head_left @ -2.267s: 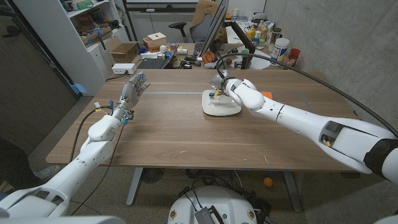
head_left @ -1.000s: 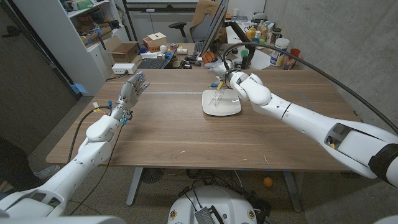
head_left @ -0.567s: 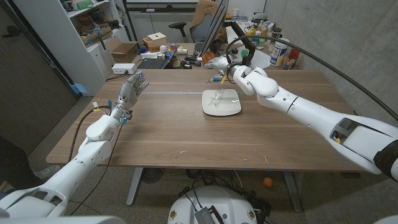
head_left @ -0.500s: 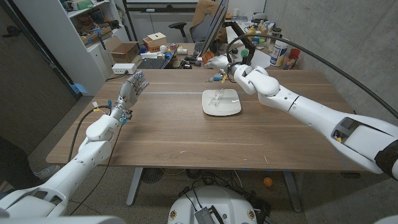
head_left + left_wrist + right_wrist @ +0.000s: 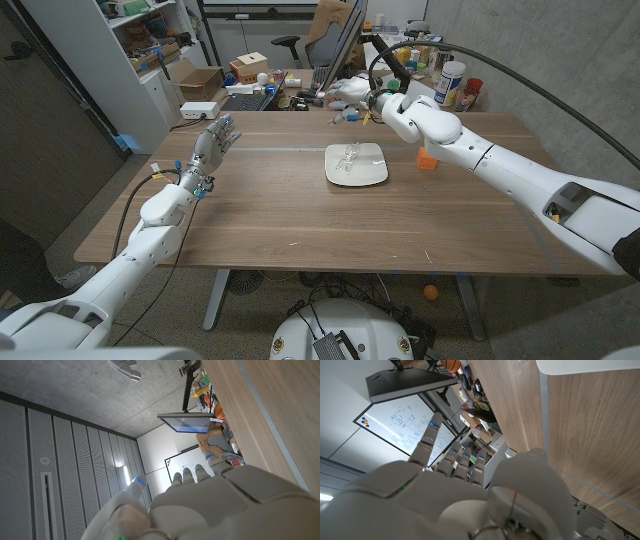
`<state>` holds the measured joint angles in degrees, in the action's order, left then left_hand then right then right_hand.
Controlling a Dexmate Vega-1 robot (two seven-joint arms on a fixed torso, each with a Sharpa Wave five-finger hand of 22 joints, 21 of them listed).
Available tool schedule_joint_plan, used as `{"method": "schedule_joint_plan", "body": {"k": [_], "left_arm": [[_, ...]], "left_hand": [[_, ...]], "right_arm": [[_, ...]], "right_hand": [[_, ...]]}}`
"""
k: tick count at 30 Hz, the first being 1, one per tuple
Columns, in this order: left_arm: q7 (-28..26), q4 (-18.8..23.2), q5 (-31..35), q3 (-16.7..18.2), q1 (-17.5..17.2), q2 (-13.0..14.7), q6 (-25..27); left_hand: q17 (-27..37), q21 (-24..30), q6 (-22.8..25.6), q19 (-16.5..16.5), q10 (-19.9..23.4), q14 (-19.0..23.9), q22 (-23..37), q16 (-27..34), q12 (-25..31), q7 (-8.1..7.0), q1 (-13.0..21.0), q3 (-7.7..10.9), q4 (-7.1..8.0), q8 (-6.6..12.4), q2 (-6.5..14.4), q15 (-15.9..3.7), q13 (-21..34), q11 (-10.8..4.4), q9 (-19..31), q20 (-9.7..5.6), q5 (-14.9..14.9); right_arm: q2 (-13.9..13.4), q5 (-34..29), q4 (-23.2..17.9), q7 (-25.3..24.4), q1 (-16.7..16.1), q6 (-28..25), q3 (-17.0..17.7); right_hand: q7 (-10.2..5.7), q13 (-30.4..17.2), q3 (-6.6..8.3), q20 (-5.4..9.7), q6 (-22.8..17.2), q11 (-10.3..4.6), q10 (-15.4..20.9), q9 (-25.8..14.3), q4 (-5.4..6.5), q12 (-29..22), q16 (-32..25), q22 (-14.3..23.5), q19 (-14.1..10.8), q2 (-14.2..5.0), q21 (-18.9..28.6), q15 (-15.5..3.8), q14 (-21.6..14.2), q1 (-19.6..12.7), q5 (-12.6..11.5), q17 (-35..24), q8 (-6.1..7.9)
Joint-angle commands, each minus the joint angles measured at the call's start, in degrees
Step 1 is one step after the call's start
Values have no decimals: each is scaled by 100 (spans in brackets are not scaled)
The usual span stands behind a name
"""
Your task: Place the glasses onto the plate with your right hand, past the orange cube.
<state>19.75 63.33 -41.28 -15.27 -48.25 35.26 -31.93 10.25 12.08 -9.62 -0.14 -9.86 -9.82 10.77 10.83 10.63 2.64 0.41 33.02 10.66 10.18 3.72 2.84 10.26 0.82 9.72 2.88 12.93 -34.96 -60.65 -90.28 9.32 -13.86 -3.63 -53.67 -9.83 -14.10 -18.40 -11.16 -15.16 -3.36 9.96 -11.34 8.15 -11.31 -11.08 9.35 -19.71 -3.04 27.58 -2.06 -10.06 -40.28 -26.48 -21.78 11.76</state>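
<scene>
Head view: right hand (image 5: 352, 92) has lifted off glasses (image 5: 349, 154), empty, fingers apart; left hand (image 5: 213, 143) open.

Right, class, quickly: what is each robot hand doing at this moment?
Left hand: open, fingers spread, holding nothing.
Right hand: open, holding nothing; the glasses lie on the plate.

Grey concrete wall (image 5: 560, 60) on one side; white shelving (image 5: 120, 50) opposite. Cluttered desk (image 5: 300, 85), office chair (image 5: 290, 45) behind; whiteboard (image 5: 405, 425) beyond.
</scene>
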Motion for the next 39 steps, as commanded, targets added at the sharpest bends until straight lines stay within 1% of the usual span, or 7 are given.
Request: {"method": "schedule_joint_plan", "body": {"k": [1, 12, 21, 26, 29, 32, 39], "left_arm": [[-23, 69, 9, -7, -27, -3, -9], [-38, 184, -13, 27, -120, 46, -19], [76, 206, -72, 62, -153, 94, -48], [251, 124, -142, 71, -112, 109, -52], [366, 54, -179, 84, -81, 118, -82], [469, 3, -215, 94, -60, 129, -95], [570, 103, -279, 144, -178, 206, -107]], "left_hand": [[21, 28, 2, 8, -141, -127, 13, 1, 51, -14, 29, -11, -3, 22, 631, 16, 19, 29, 26, 54, 34], [21, 29, 5, 11, -145, -127, 13, 1, 50, -17, 29, -10, -2, 23, 632, 18, 20, 37, 26, 54, 34], [21, 27, 7, 6, -142, -125, 13, 1, 51, -22, 29, -9, -2, 23, 633, 24, 20, 35, 26, 75, 34], [21, 26, 8, 3, -144, -126, 13, 1, 51, -25, 29, -8, -2, 23, 634, 26, 20, 31, 26, 90, 34], [21, 26, 9, 3, -147, -126, 13, 1, 50, -25, 29, -8, -2, 24, 634, 26, 20, 31, 26, 90, 34], [21, 27, 10, 3, -138, -127, 13, 0, 53, -26, 30, -7, -2, 24, 634, 24, 20, 38, 26, 94, 34], [21, 26, 12, 2, -144, -127, 13, 0, 51, -28, 30, -6, -3, 24, 634, 25, 20, 35, 26, 98, 34]], "right_arm": [[-44, 91, -105, -29, 24, 207, 173], [-40, 262, -141, -8, 25, 312, 296], [-60, 271, -268, -57, -6, 280, 378], [-71, 242, -361, -114, -59, 229, 425], [-85, 265, -436, -189, -127, 195, 475], [-93, 227, -533, -213, -197, 119, 500], [-136, 228, -830, -208, -446, -131, 625]], "right_hand": [[-46, -1, -31, 10, 28, 4, 17, -9, 1, -44, -26, 0, -10, 1, -32, -316, -36, 85, -12, 17, -8], [-24, 24, 3, 76, 90, 74, 18, -9, 45, -41, -44, -1, -66, -94, -97, -290, -55, 168, -41, 72, -35], [-3, 57, 15, 185, 185, 149, 57, -12, 162, -51, -108, 0, -201, -275, -175, -272, -176, 454, -53, 133, -63], [-2, 78, -5, 205, 170, 226, 182, -12, 193, -91, -146, -1, -304, -337, -227, -337, -284, 658, -54, 181, -49], [8, 89, -17, 221, 144, 243, 239, -11, 194, -106, -172, -1, -357, -353, -256, -311, -368, 752, -55, 211, -37], [41, 107, -27, 349, 71, 306, 342, -9, 192, -129, -209, 1, -469, -389, -298, -302, -506, 905, -63, 265, -11], [81, 137, 2, 683, -106, 329, 537, -5, 219, -165, -249, 10, -574, -570, -412, -339, -685, 1235, -89, 353, 38]]}}
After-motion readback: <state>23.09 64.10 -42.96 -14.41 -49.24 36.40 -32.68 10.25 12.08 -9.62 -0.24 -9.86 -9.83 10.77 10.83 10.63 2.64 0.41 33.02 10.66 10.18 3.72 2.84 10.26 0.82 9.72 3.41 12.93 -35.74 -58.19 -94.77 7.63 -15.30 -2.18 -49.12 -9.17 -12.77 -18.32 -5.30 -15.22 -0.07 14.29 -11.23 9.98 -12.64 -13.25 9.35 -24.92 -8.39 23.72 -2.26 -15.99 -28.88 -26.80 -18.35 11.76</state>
